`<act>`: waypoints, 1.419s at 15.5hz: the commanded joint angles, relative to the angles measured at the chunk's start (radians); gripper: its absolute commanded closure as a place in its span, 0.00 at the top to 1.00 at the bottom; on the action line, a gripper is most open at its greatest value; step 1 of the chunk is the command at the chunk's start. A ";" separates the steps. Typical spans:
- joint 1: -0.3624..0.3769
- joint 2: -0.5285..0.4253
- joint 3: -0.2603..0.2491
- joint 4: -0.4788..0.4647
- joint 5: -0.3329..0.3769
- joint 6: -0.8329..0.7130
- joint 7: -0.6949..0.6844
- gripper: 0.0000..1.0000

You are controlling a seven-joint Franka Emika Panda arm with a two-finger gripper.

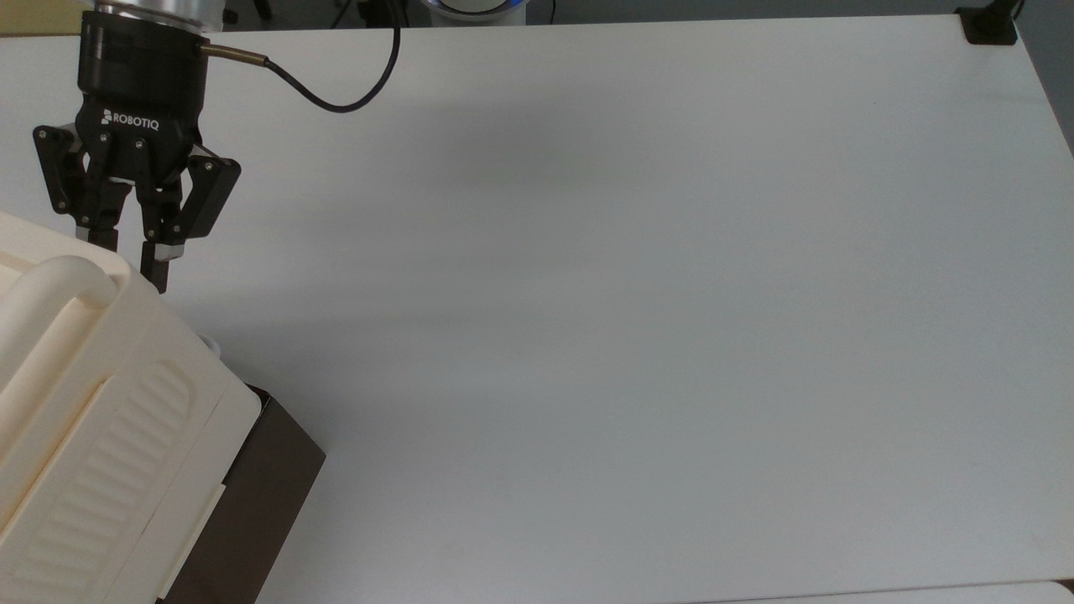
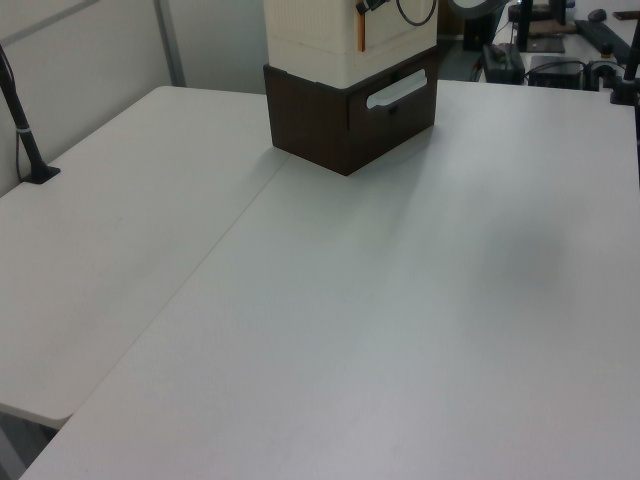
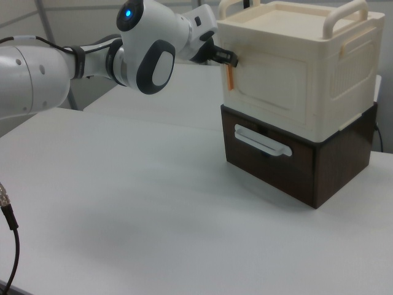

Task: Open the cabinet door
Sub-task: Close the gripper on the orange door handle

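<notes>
The cream cabinet (image 3: 307,67) stands on a dark brown base (image 3: 319,175). The cabinet door (image 3: 270,86) is the flat panel facing the right view's left, and it sits flush and closed. A thin orange strip (image 3: 229,78) runs down the door's left edge. My gripper (image 3: 228,59) is at the top of that strip, against the door's upper corner. In the top view my gripper (image 1: 130,264) points down at the cabinet's corner. Its fingers (image 1: 155,268) are open with a narrow gap, and one tip is hidden behind the cabinet's edge.
The brown base has a drawer with a white handle (image 3: 263,141). The white table (image 1: 629,294) stretches wide to the top view's right. A black clamp (image 1: 988,25) sits at its far corner. The white arm (image 3: 61,61) reaches in from the right view's left, trailing a black cable (image 1: 336,88).
</notes>
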 commanded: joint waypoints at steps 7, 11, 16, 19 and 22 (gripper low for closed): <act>0.008 0.011 -0.004 0.010 -0.024 0.022 0.019 0.06; 0.000 0.008 -0.004 0.002 -0.028 0.021 0.016 0.05; -0.018 -0.026 0.003 -0.058 -0.025 0.007 0.018 0.05; -0.024 -0.038 0.004 -0.070 -0.020 -0.054 0.019 0.05; -0.032 -0.058 0.006 -0.072 -0.020 -0.128 0.018 0.03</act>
